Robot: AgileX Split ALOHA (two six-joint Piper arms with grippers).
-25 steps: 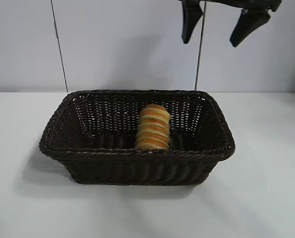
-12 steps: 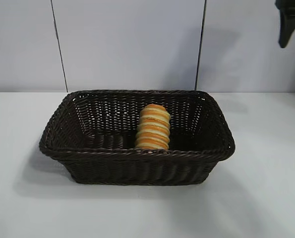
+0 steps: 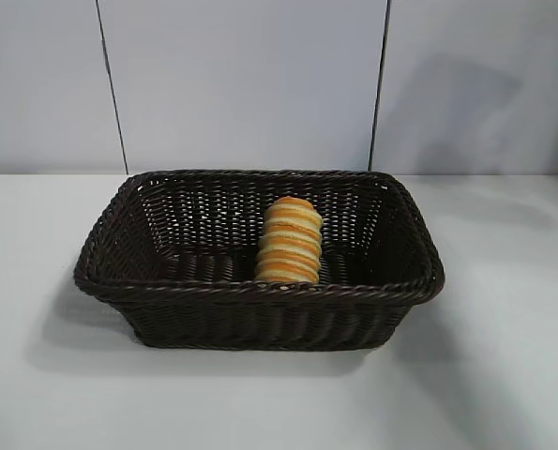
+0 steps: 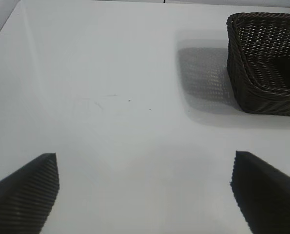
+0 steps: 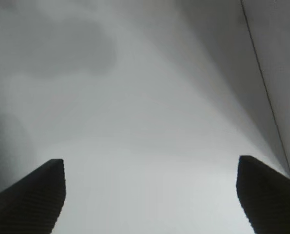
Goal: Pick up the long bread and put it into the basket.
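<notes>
Right pincer [image 5: 149, 195] withdrawn from exterior view, fingers spread, nothing held. Long bread [image 3: 291, 240] left inside basket [image 3: 260, 314]; placement judged done. Left pincer [image 4: 145, 192] spread over bare counter [image 4: 110, 97].

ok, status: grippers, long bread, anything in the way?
Left gripper open, over bare table, off the basket. Right gripper open, empty. Long bread in the basket. Nothing in the way.

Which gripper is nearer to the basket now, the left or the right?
Left. The left gripper, open, faces the basket across bare table. The right gripper, open too, sees only table and wall, no basket.
</notes>
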